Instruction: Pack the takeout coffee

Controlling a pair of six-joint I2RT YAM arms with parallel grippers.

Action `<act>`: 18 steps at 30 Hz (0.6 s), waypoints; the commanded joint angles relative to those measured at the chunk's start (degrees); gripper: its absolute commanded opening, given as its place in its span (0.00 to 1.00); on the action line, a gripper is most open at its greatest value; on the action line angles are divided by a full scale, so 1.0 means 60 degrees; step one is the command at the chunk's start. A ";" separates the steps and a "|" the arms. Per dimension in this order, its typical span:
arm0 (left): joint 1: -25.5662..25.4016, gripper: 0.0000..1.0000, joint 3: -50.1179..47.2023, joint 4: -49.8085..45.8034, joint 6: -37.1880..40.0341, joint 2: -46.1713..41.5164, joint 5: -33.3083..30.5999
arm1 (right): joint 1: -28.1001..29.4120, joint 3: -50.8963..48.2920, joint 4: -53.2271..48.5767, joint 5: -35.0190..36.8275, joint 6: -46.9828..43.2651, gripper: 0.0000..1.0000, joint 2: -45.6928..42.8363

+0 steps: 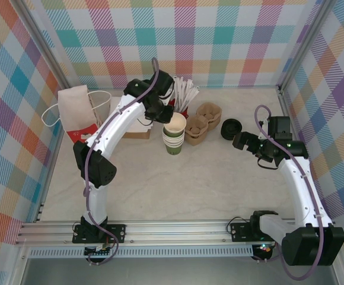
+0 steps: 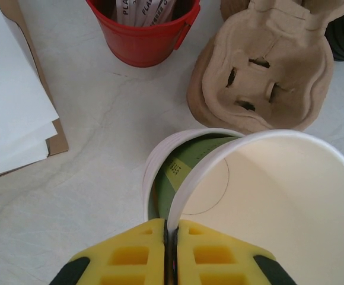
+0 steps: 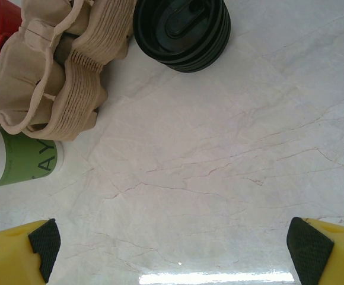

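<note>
The left tool (image 2: 172, 231) is closed on the near rim of the top cup (image 2: 279, 202), one yellow finger inside the wall and one outside. The cup therefore lies right at the fingertips, spreading ahead and to the right of them in the wrist view. It sits partly in the stack (image 1: 174, 135) of green cups below it, mouth up, its long axis near upright but leaning a little off the stack's. The stack stands in the middle of the counter (image 1: 207, 184), just beside the pulp carriers (image 1: 198, 126) on its right. I judge the cup is meant for those, so the coming move looks like a lift along the cup's axis, then a short carry to the right. The left arm is the nearer one: it reaches forward from its base, elbow out to the left, wrist bent down over the stack. The right tool (image 3: 172, 255) stands wide open, high over bare counter, aimed toward the black lids (image 3: 181, 29) and apart from them. A red cup (image 2: 142, 35) of sticks and a white bag (image 1: 80, 107) stand farther back.
</note>
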 commanded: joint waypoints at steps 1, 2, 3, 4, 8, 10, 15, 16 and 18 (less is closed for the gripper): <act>0.0138 0.08 0.0558 -0.0424 0.0152 -0.0198 0.0120 | 0.0008 -0.0007 -0.0032 0.0027 -0.0165 1.00 0.0010; 0.0153 0.08 0.0673 -0.0481 0.0149 -0.0273 0.0094 | 0.0014 0.0019 -0.0055 0.0066 -0.0186 1.00 0.0004; 0.0152 0.07 0.0808 -0.0539 0.0150 -0.0375 0.0076 | 0.0009 0.0053 -0.0070 0.0097 -0.0214 1.00 0.0007; 0.0160 0.07 0.0952 -0.0602 0.0140 -0.0495 0.0048 | 0.0014 0.0071 -0.0084 0.0140 -0.0238 1.00 0.0011; 0.0160 0.06 0.1116 -0.0627 0.0113 -0.1168 0.0061 | 0.0016 0.0086 -0.0099 0.0190 -0.0225 1.00 0.0040; 0.0153 0.06 0.1052 -0.0641 0.0042 -0.1596 0.0128 | 0.0019 0.0071 -0.0099 0.0167 -0.0188 1.00 0.0070; -0.0092 0.04 -0.0215 -0.0109 -0.0256 -0.2914 0.0495 | 0.0017 0.0043 -0.0037 0.0077 -0.0086 1.00 0.0114; -0.0232 0.04 -0.0608 0.0065 -0.0296 -0.3237 0.0565 | 0.0017 0.0042 -0.0033 0.0048 -0.0060 1.00 0.0128; -0.0556 0.04 -0.1425 0.0313 -0.0442 -0.3777 0.0560 | 0.0009 0.0028 -0.0002 0.0003 -0.0026 1.00 0.0145</act>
